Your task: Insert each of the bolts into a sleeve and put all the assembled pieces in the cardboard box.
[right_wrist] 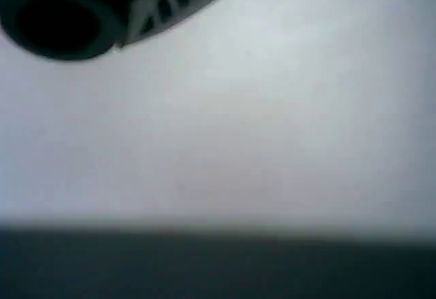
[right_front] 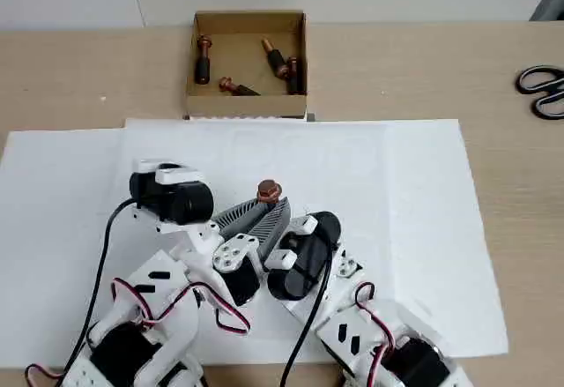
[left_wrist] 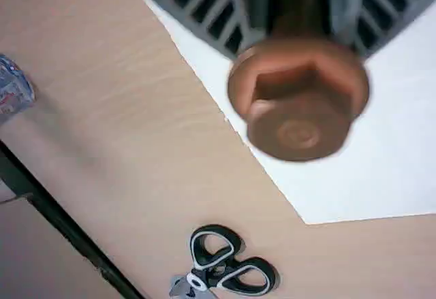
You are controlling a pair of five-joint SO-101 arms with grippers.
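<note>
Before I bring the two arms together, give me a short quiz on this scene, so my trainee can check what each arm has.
1. True or false: the left pincer is shut on a bolt.
2. Where do the scissors lie? A) on the bare table, off the white paper; B) gripped by a pincer; C) on the white paper.
3. Short answer: what does the right pincer hold?
Key: 1 true; 2 A; 3 the black sleeve.
</note>
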